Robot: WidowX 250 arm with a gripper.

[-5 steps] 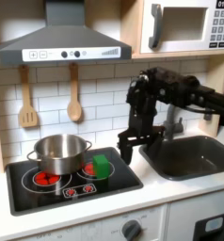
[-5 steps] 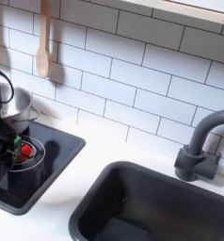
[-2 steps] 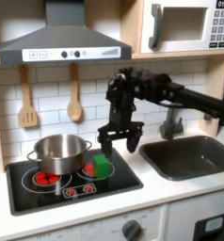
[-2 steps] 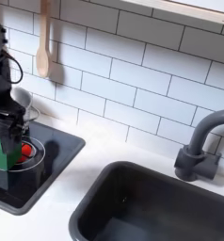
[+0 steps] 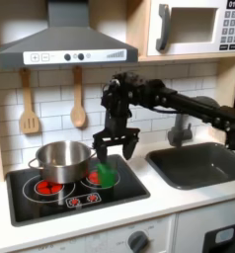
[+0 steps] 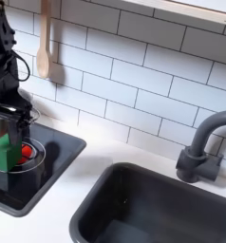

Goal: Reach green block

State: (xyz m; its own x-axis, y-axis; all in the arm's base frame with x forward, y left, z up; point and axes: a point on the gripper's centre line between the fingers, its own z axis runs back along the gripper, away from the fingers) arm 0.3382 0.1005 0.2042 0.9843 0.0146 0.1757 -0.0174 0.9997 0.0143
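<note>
Pincer has shifted left, open above green block.

Green block is partly covered by the gripper fingers in the first exterior view, top face hidden; contact can't be judged. In the second exterior view the block is cut by the second exterior view's left edge, gripper too. Pot hides part of the rear burner. Cooktop cropped at left in the second exterior view. Microwave keypad too blurred to read.
</note>
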